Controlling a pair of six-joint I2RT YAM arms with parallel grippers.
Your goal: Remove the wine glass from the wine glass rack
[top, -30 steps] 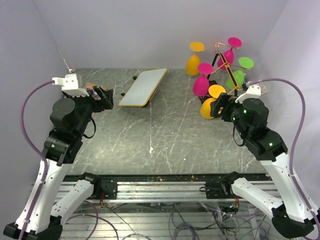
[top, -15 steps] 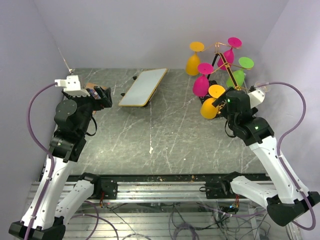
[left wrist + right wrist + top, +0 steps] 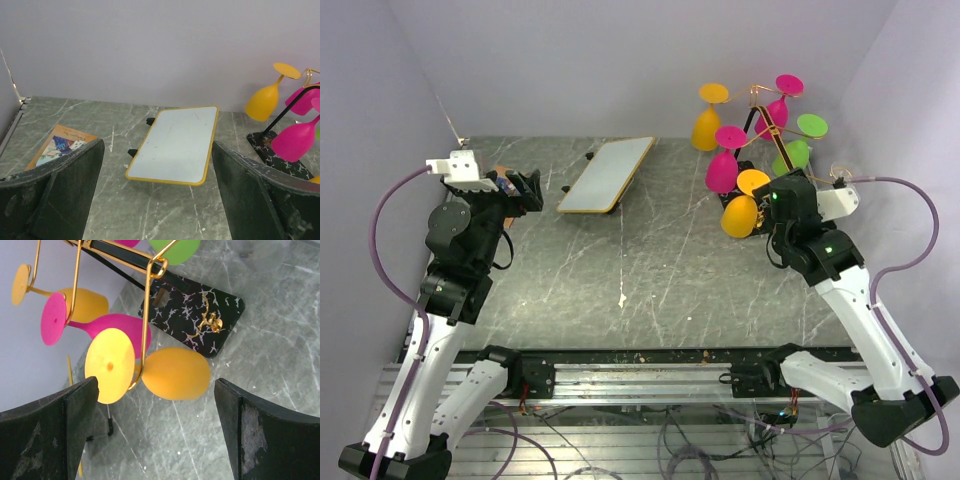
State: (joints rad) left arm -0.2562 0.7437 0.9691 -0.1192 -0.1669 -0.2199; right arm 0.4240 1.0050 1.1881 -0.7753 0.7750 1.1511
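While the wine glass rack [image 3: 195, 310] carries yellow, pink and green glasses [image 3: 120, 327], the right gripper [image 3: 156, 383], facing a yellow wine glass [image 3: 175, 372], and the left gripper [image 3: 157, 147] both gape empty.

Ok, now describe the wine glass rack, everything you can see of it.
The wine glass rack stands upright at the far right of the grey marble table, close to the back wall. Thin copper-gold wire arms with curled ends branch from a dark slanted post. The post rises from a black, white-veined rectangular base lying flat on the table. Five coloured, plastic-looking glasses hang from the arms by their feet: two orange, two magenta, one green.
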